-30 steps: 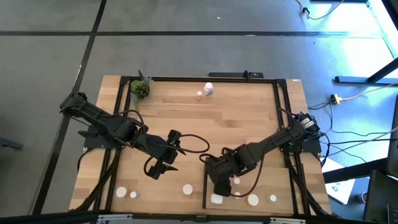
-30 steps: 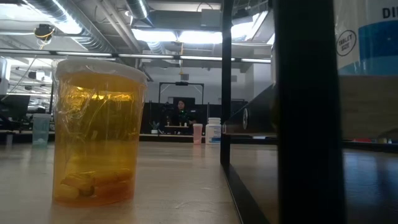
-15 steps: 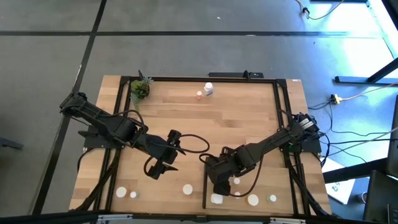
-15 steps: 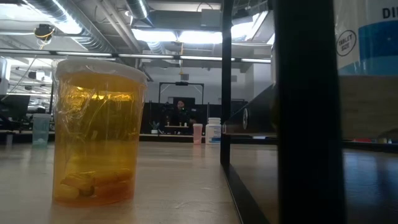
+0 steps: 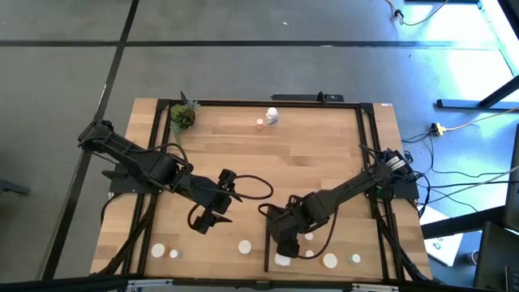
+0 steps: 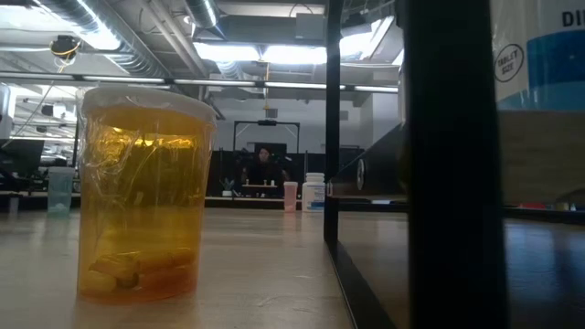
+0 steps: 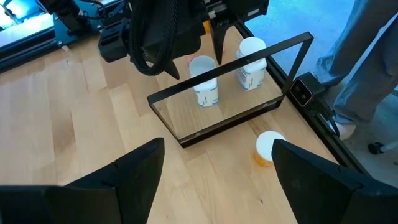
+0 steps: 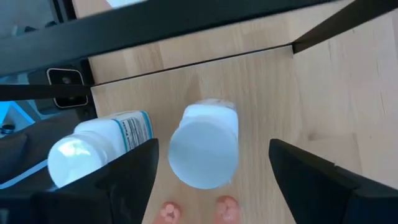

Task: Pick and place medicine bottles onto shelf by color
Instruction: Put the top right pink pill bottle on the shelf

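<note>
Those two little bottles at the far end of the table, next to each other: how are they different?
In the overhead view, the white bottle is larger than the pink bottle beside it. In the table-level view the white one stands taller and wider and carries a blue label band, while the pink one is slim and plain. Both stand upright on the tabletop, close together, far from both grippers.

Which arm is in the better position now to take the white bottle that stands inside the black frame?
The right. Its open gripper hangs directly over that white bottle, which sits between its fingers. The left gripper waits over bare table, away from the black frame.
</note>
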Robot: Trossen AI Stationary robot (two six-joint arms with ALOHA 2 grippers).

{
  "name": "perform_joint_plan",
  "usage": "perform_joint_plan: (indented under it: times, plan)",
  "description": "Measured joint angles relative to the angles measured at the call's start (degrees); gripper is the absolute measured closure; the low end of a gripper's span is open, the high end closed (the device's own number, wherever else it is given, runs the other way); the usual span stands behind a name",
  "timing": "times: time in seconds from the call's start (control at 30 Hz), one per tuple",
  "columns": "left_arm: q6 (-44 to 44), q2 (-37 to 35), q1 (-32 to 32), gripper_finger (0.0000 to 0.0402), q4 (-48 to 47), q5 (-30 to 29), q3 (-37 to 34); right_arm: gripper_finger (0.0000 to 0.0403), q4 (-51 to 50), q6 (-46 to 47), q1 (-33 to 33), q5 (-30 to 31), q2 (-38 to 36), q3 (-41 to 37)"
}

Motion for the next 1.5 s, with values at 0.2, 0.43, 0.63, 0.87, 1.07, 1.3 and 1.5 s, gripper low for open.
perform_joint_plan:
  times: [0.2,0.43,0.63,0.87,1.07,1.3,1.5]
  plan:
    - [0.00,0.00,0.00,0.0109,0.00,0.00,0.00,0.0097,-0.05,-0.26,0.00,-0.06,0.20,0.00]
    - [0.00,0.00,-0.01,0.0109,0.00,0.00,0.00,0.0097,-0.10,-1.66,0.00,-0.55,0.76,-0.02]
    - [0.00,0.00,0.00,0.0109,0.00,0.00,0.00,0.0097,0.61,-3.13,-0.01,-1.60,1.08,-0.02]
    - [0.00,0.00,0.00,0.0109,0.00,0.00,0.00,0.0097,1.16,-4.47,-0.04,-1.66,1.08,-0.02]
    - [0.00,0.00,-0.02,0.0109,0.00,0.00,0.00,0.0097,1.31,-4.76,-0.07,-3.23,1.08,-0.02]
    - [0.00,0.00,-0.02,0.0109,0.00,0.00,0.00,0.0097,2.07,-4.83,-0.07,-4.70,1.08,-0.02]
    - [0.00,0.00,-0.02,0.0109,0.00,0.00,0.00,0.0097,3.15,-5.90,-0.07,-4.73,1.08,-0.02]
